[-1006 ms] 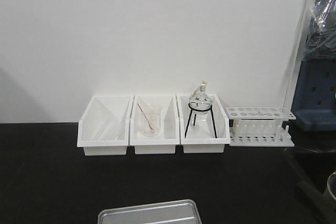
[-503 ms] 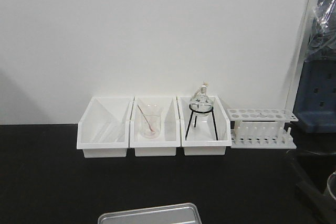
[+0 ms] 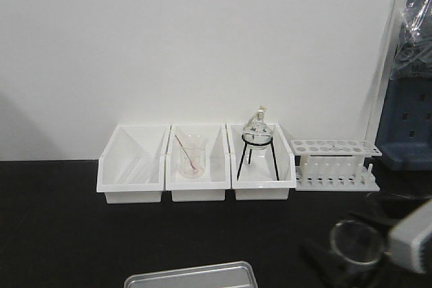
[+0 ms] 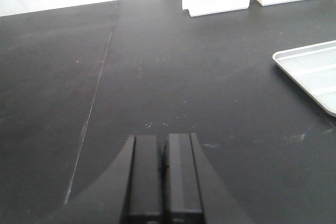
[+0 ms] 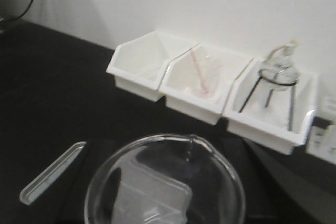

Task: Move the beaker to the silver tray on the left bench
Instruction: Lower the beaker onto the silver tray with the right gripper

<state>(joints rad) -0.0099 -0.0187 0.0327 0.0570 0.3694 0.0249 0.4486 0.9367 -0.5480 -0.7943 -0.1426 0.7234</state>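
Matte black worktop of the left bench (image 3: pixel 61 234), plain white wall (image 3: pixel 202 32) behind.

Nearest the right wrist camera: the beaker (image 5: pixel 165 182), upright, round rim and pouring lip uppermost, filling the lower view. Sits between the dark fingers (image 5: pixel 100 153) of the right gripper (image 5: pixel 165 203), which looks clamped on the glass; contact itself hidden below the rim. From the front, appears to hang clear of the worktop.

Down and to the left of that hand: the silver tray (image 5: pixel 51 176), with its far rim and both far corners in sight. Probably calls for a carry leftward and then down, mouth kept level. Clearly the nearer arm, and the loaded one.

Left gripper (image 4: pixel 163 145): low over bare worktop, fingers pressed together on nothing, tray ahead and to its right.

Beyond both hands, against the wall: three white bins (image 3: pixel 131 187), a rod-bearing beaker (image 3: pixel 191 160) in the middle one, a round flask (image 3: pixel 258 131) on a black tripod (image 3: pixel 256 160) in the next, then a test-tube rack (image 3: pixel 334 166).

Tray cropped by the frame edge in the front and left wrist views. Beaker base impossible to make out.
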